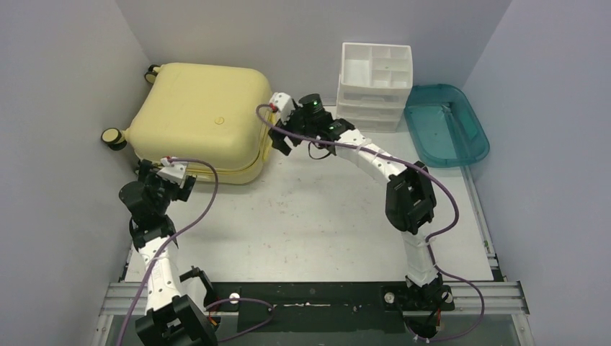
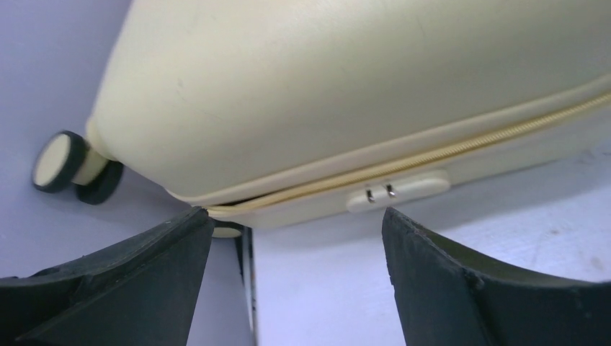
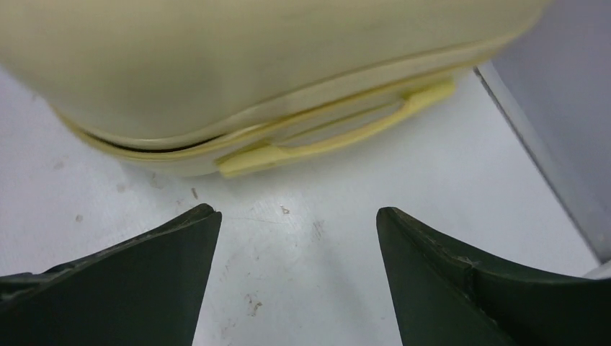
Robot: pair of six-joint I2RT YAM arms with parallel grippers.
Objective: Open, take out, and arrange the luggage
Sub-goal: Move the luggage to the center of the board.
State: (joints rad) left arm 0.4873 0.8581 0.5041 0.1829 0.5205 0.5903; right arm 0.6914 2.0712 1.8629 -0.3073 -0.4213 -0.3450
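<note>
Luggage (image 1: pixel 198 119) lies flat on the table (image 1: pixel 324 216), lid down, wheels (image 1: pixel 113 138) on its left, the white organizer (image 1: pixel 375 86) off to its right. Left fingers (image 2: pixel 137 288) gape wide and empty at its near-left corner, just short of the zipper (image 2: pixel 432 155). Right fingers (image 3: pixel 144 288) are wide too, holding nothing, facing its side handle (image 3: pixel 252 155).

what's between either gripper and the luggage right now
Nothing visible. The left gripper is open and faces the luggage near its wheel end. The right gripper is open and faces the side with the handle, with only bare table between.
</note>
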